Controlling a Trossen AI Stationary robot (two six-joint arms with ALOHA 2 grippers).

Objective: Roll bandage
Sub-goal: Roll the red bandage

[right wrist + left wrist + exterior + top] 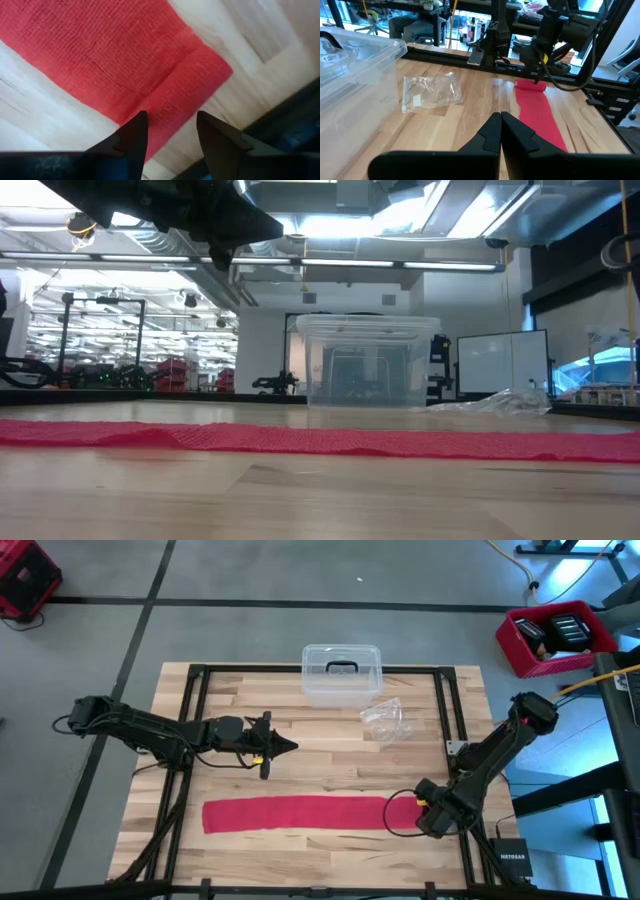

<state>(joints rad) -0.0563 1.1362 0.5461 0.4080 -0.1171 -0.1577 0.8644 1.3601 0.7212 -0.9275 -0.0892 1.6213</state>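
Worktop [250, 780], free room and obstructions:

- Far edge, centre: clear plastic box [341, 673] with dark handle, standing upright; blocks approach over that edge.
- Just beside the box, toward the right arm's side: crinkled clear wrapper [386, 721], low and flat.
- Middle, left half: left gripper [287, 747], jaws shut, with its arm stretched across from the left edge above the surface; open wood between it and the wrapper.
- Near strip: red bandage [295, 813] laid flat lengthwise, spanning most of the width.
- Right end of the bandage: right gripper [418, 802], jaws apart, directly over it.
- Open wood: between the left arm and the bandage.
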